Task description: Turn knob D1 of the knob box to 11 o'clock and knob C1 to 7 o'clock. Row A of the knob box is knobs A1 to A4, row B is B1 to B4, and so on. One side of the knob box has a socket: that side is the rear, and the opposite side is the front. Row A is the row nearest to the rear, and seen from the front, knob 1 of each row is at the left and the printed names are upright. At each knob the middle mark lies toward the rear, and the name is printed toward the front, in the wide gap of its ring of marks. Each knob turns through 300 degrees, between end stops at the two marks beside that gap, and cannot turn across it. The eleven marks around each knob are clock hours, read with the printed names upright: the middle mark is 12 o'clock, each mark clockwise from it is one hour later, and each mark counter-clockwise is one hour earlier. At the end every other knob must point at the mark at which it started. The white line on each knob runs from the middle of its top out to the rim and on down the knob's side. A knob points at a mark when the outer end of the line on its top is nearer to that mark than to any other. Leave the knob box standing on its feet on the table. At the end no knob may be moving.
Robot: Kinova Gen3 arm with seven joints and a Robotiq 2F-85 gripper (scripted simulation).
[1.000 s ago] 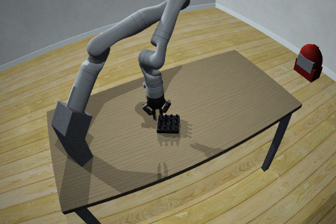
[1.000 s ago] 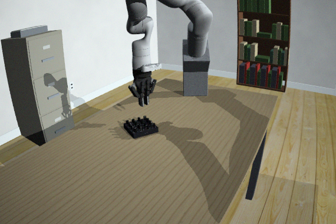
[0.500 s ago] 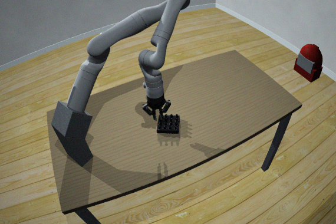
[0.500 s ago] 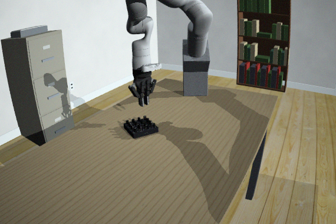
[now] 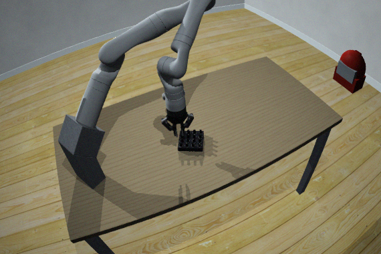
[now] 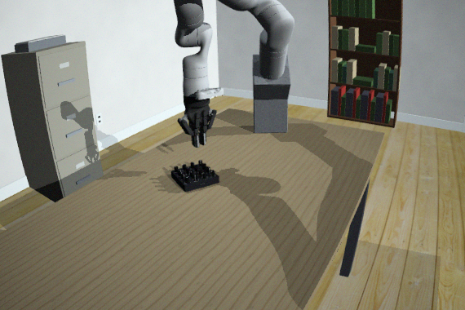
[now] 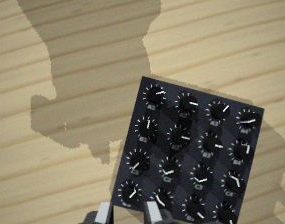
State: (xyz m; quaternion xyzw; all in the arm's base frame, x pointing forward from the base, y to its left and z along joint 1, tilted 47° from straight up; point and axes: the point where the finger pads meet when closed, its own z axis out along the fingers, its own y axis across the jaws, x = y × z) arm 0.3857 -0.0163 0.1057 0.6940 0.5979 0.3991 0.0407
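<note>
The black knob box (image 5: 190, 141) (image 6: 195, 173) (image 7: 165, 117) stands on its feet on the wooden table (image 5: 261, 108). In the wrist view it is turned a little clockwise, with the printed names toward the bottom of the picture. Knob D1 (image 7: 129, 191) is at the box's lower left; its white line points to the lower right. Knob C1 (image 7: 138, 163) is just above it; its line points to the lower left. My gripper (image 5: 176, 132) (image 6: 198, 142) (image 7: 128, 214) hangs above the box's front left corner near D1. Its fingers stand narrowly apart with nothing between them.
The arm's grey base block (image 5: 80, 142) (image 6: 270, 104) stands on the table behind the box. A filing cabinet (image 6: 49, 112) and a bookshelf (image 6: 364, 38) stand off the table. A red object (image 5: 350, 69) sits on the floor by the wall.
</note>
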